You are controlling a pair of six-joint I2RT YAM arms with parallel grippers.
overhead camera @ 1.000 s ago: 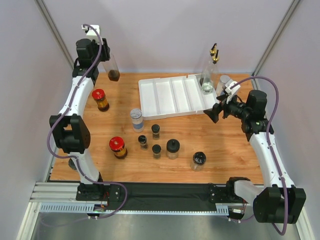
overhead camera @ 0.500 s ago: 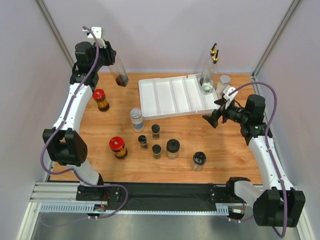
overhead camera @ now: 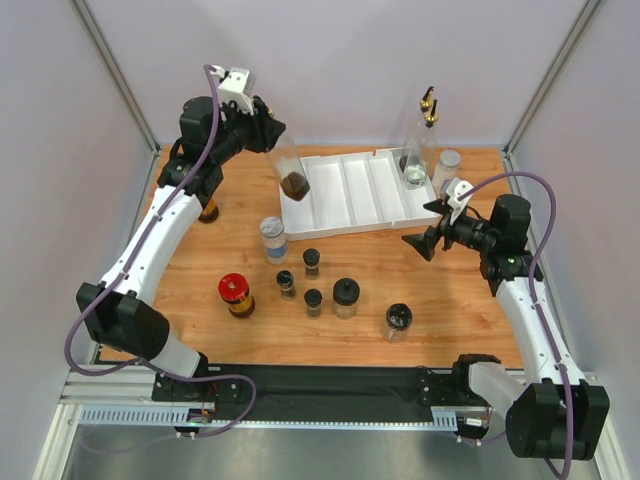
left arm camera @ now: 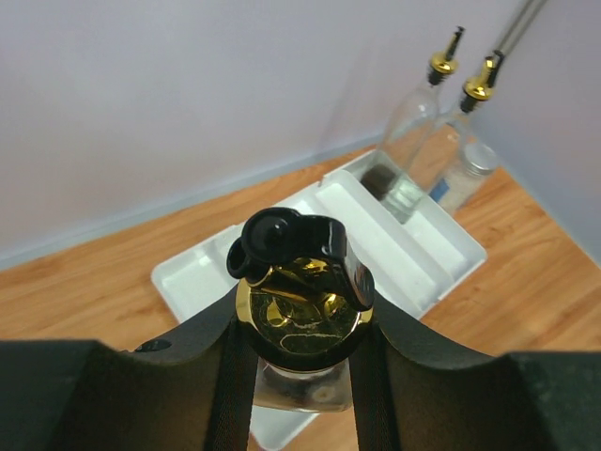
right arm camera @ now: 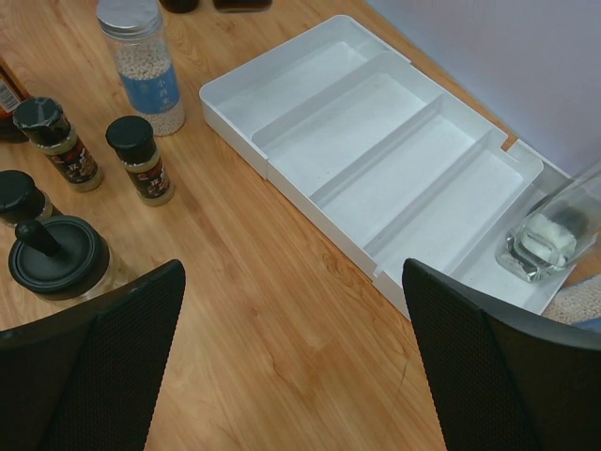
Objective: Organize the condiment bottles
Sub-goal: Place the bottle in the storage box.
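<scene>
My left gripper (overhead camera: 268, 135) is shut on the gold spout of a tall clear bottle (overhead camera: 292, 176) with dark liquid at its bottom. The bottle hangs tilted over the left end of the white tray (overhead camera: 352, 214). In the left wrist view the gold cap (left arm camera: 302, 312) sits clamped between my fingers (left arm camera: 232, 376). My right gripper (overhead camera: 426, 236) is open and empty over bare wood in front of the tray's right end. Two more gold-spouted bottles (overhead camera: 420, 148) stand at the tray's right end, both bases (right arm camera: 549, 233) inside the end compartment. A grey-lidded jar (overhead camera: 447, 166) stands beside them.
On the wood in front of the tray stand a grey-lidded jar (overhead camera: 272, 238), a red-capped jar (overhead camera: 236, 294), three small black-lidded jars (overhead camera: 312, 263) and two medium black-lidded jars (overhead camera: 345, 297). Another red-capped jar (overhead camera: 208, 210) is mostly hidden behind the left arm. Walls close three sides.
The left arm has swung right from the back left corner, carrying the bottle to above the tray's left end. The right gripper has edged slightly left, still open.
</scene>
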